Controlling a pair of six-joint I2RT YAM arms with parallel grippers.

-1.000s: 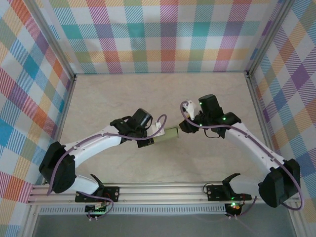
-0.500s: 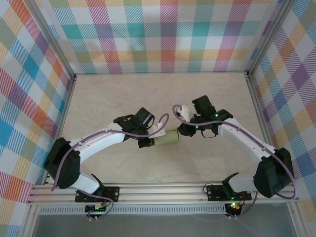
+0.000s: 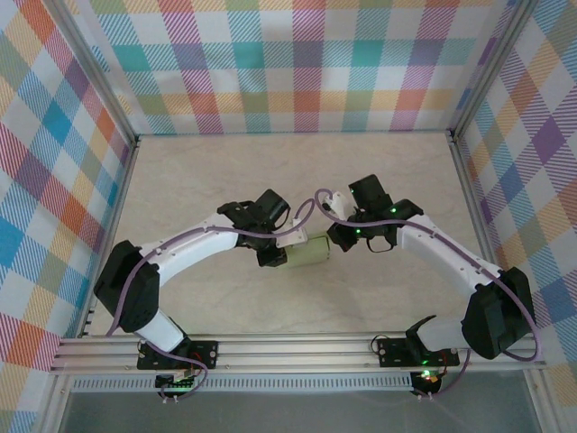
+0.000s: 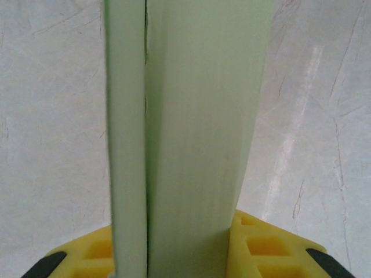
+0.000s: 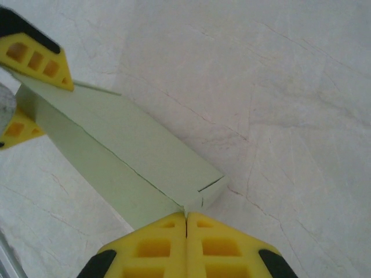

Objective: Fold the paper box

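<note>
— Where's the paper box (image 3: 306,252) rn?
— Abt mid-table (image 3: 225,180), a bit nearer the near edge than the far one, btwn my two grippers. My left gripper (image 4: 174,255) clamps one end, yellow pads (image 4: 264,243) either side of it. Can't tell if the underside touches the table.
— And the right?
— My right gripper (image 5: 185,243) is fully closed w/ nothing btwn the jaws. The joined tips butt against the box's other end, right at the end flap (image 5: 211,188).
— Which step, then?
— Looks like closing that end. The body's already a long rectangular tube, and I'm using the closed tips as a pusher. There's a thin dark slit along the flap's edge, so it's prob not seated.
— Next move needs?
— I'd say a gentle push straight along the box's length, w/ the left holding firm. It's thin pale-green card, matte, w/ crisp creases and one seam down its length. Too much force and the walls buckle.
</note>
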